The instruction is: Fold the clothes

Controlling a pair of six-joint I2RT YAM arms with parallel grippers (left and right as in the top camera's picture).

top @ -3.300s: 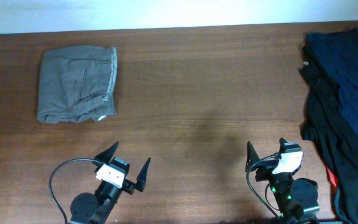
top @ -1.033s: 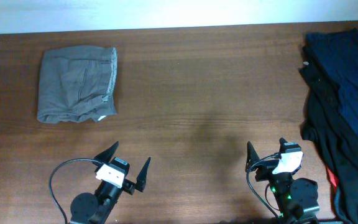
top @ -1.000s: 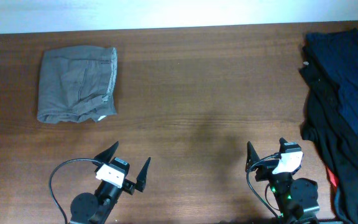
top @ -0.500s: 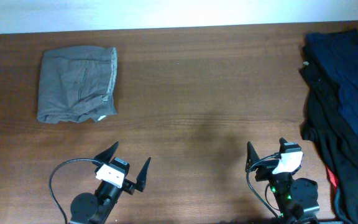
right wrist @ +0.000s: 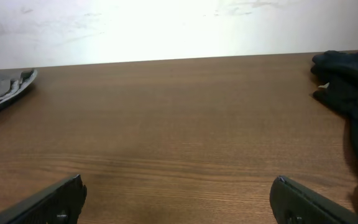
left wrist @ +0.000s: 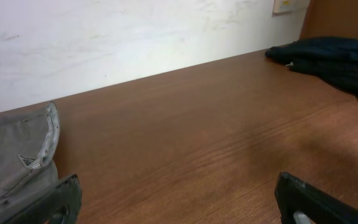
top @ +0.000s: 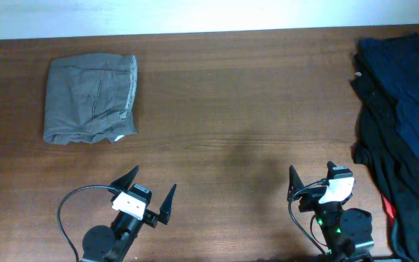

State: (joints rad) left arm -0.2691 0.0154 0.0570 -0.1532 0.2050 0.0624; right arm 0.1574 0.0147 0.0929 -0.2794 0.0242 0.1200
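A folded grey garment [top: 90,99] lies at the far left of the table; it also shows in the left wrist view [left wrist: 14,158] and, as an edge, in the right wrist view [right wrist: 2,90]. A heap of dark blue and black clothes [top: 402,124] lies along the right side, seen too in the left wrist view [left wrist: 334,59] and the right wrist view [right wrist: 353,93]. My left gripper [top: 150,191] is open and empty near the front edge, left of centre. My right gripper [top: 310,178] is open and empty near the front edge, right of centre, just left of the dark heap.
The brown wooden table [top: 238,109] ends at a white wall [top: 195,14] at the back. A black cable [top: 68,211] loops beside the left arm. A bit of red [top: 390,211] shows at the dark heap's front edge.
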